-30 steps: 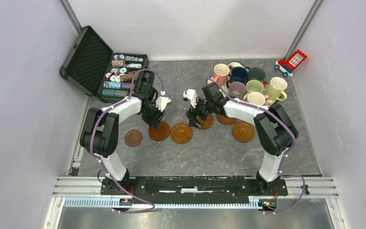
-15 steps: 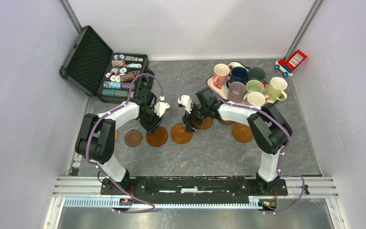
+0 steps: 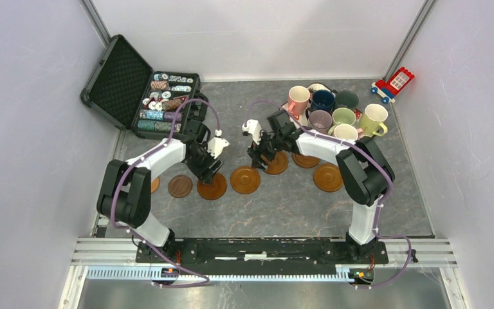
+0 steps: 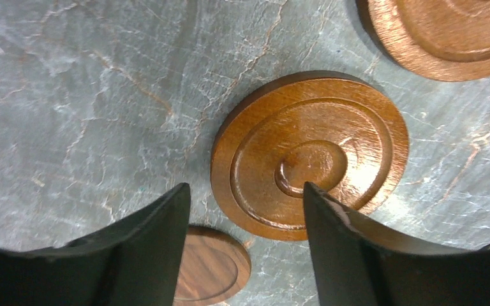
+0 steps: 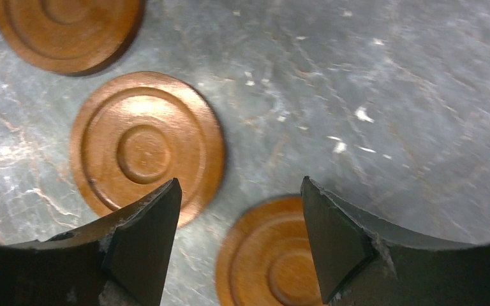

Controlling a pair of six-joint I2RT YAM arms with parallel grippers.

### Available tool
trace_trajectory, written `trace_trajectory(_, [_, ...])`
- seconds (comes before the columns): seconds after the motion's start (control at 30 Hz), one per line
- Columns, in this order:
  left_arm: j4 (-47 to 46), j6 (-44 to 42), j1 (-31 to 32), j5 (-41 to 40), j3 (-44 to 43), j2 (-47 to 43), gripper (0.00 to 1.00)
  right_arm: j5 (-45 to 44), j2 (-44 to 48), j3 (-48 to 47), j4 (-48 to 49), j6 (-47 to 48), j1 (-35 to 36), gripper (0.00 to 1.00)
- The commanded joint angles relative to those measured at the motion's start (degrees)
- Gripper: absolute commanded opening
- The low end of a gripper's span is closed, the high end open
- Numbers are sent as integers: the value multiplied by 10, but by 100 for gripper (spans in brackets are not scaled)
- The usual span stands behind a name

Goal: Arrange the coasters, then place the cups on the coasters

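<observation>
Closest to the arms, the wooden coasters [image 3: 245,180] lay flat on the grey table [image 3: 296,212] in a loose row from left to right. Seven could be counted. The one at the left end was partly hidden under the left arm, and the dark coaster [image 3: 180,186] sat just beside it. The row was not straight, because two coasters right of the middle sat a bit further back than the others.

The left gripper [image 3: 211,172] hung low over the third coaster from the left [image 4: 309,156]. Its fingers stood apart and held nothing, and the coaster lay flat on the table under them. The right gripper [image 3: 258,161] hung over the middle of the row. Its fingers were apart too, with nothing in them, only coasters on the table below [image 5: 147,146].

Further back on the right, the cups [image 3: 343,116] were all bunched together on the white tray [image 3: 315,87]. The pink cup [image 3: 298,98], the navy cup [image 3: 322,100] and the yellow-green cup [image 3: 373,119] were easy to pick out. No cup was on a coaster yet.

At the back left was an open black case of poker chips [image 3: 167,96], and at the back right a small toy car [image 3: 393,82].

So the coaster part looked nearly done, maybe needing a little tidying. The cup part had not begun, and all seven cups were left to move.
</observation>
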State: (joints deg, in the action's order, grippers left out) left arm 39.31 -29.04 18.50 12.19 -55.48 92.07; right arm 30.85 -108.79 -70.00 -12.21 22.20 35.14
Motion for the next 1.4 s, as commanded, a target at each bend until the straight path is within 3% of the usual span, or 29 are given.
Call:
trace_trajectory(0.0, [4,10,4,33,-51,-50,78,-21,24,-33,-27,12,-43,74])
trace_trajectory(0.2, [-46,97,47,55,-132,-13,84,-45,37,-38,-64,31,-102,72])
trace_trajectory(0.47, [-131,206,136,39,-218,101,85,-100,62,-34,-118,97,-164,70])
trace_trajectory(0.77, [-165,267,169,41,-310,207,85,-122,72,13,-142,144,-188,63])
trace_trajectory(1.37, [-218,302,189,55,-306,253,82,-71,142,166,-179,154,-195,43])
